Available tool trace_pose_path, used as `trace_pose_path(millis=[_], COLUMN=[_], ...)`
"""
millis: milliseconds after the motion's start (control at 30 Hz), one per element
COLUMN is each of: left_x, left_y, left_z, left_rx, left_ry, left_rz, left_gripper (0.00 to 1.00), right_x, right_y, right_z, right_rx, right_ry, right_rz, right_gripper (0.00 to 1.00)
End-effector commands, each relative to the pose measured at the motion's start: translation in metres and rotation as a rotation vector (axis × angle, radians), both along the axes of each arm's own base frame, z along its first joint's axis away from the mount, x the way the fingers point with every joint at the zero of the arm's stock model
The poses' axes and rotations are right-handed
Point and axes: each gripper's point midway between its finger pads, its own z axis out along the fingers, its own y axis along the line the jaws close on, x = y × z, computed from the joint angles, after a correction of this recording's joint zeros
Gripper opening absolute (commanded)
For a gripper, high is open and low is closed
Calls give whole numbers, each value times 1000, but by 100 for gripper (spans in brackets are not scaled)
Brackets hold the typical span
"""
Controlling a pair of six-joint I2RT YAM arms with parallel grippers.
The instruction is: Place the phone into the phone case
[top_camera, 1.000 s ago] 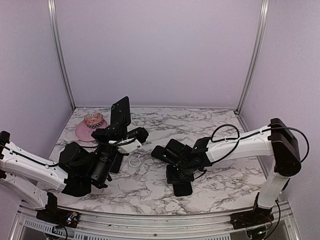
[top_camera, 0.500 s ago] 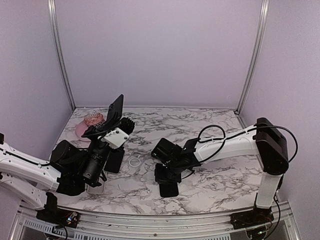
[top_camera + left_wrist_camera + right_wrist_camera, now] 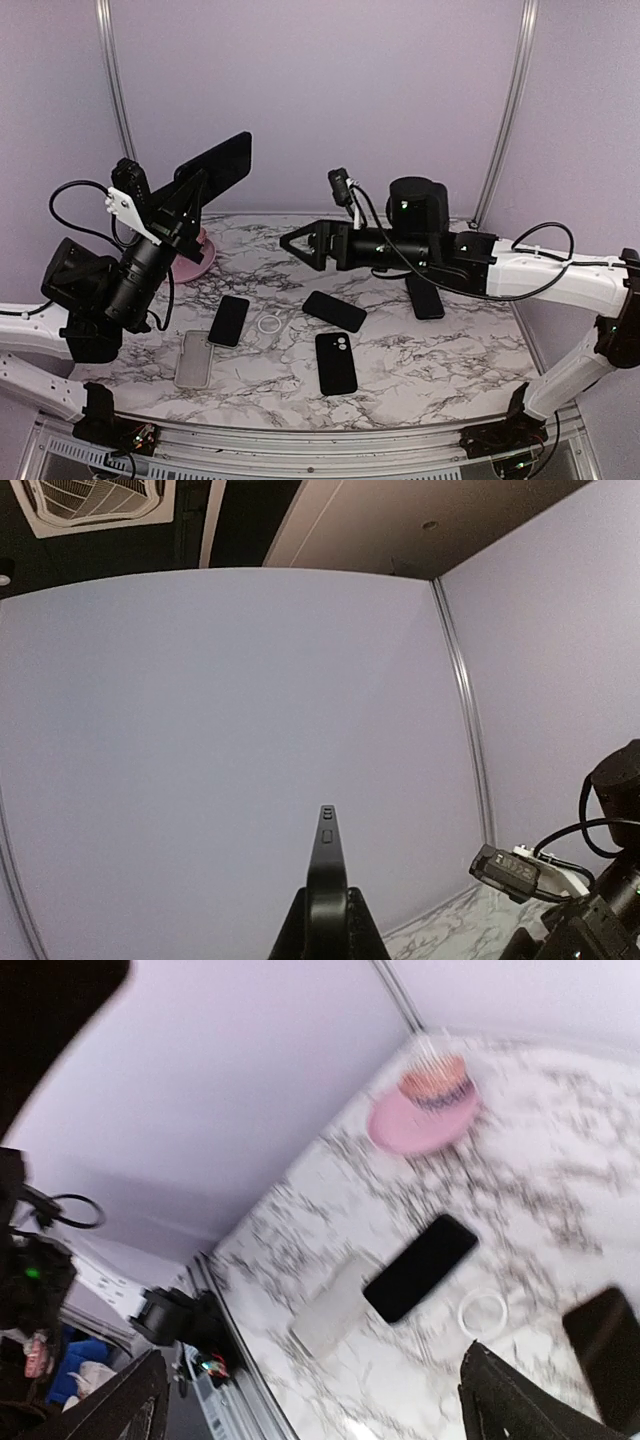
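My left gripper (image 3: 178, 205) is raised high above the table's left side, shut on a black phone-shaped slab (image 3: 215, 168). The left wrist view shows that slab (image 3: 327, 850) edge-on between the fingers, and I cannot tell whether it is a phone or a case. A clear grey phone case (image 3: 193, 358) lies flat at the front left, with a black phone (image 3: 228, 320) beside it. My right gripper (image 3: 298, 250) hangs open and empty over the table's middle. The right wrist view looks down on the case (image 3: 330, 1310) and the phone (image 3: 420, 1265).
Three more black phone-shaped slabs lie flat: one at the centre (image 3: 334, 311), one at the front (image 3: 336, 363) with its camera corner showing, and one on the right (image 3: 424, 296). A white ring (image 3: 269, 324) lies between them. A pink dish (image 3: 195, 258) sits back left.
Both arms rose. The left one carried its black slab up and left. The right gripper opened and pulled back, leaving a black slab at the front.
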Motion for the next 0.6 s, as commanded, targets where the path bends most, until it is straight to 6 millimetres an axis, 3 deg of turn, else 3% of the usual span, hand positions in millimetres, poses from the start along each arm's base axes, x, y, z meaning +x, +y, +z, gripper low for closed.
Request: trace_pose_path(millis=[0, 133, 233, 367, 433, 567], left_x=[-28, -34, -41, -44, -41, -41], left_y=[-19, -29, -36, -44, -49, -56], left_z=[63, 90, 99, 100, 96, 91], left_rx=[-277, -386, -448, -493, -501, -494], left_ry=[-30, -24, -16, 13, 30, 44], left_rz=[-413, -614, -754, -843, -853, -883], left_gripper=[0, 0, 0, 0, 0, 0], right_x=[0, -22, -33, -48, -54, -56], right_y=[-19, -22, -25, -35, -39, -41], right_z=[124, 172, 204, 227, 233, 230], right_rx=[451, 564, 626, 690, 723, 746], right_ry=[-439, -640, -737, -806, -816, -796], right_rz=[182, 296, 337, 371, 391, 395], right_gripper=[97, 97, 98, 92, 83, 49])
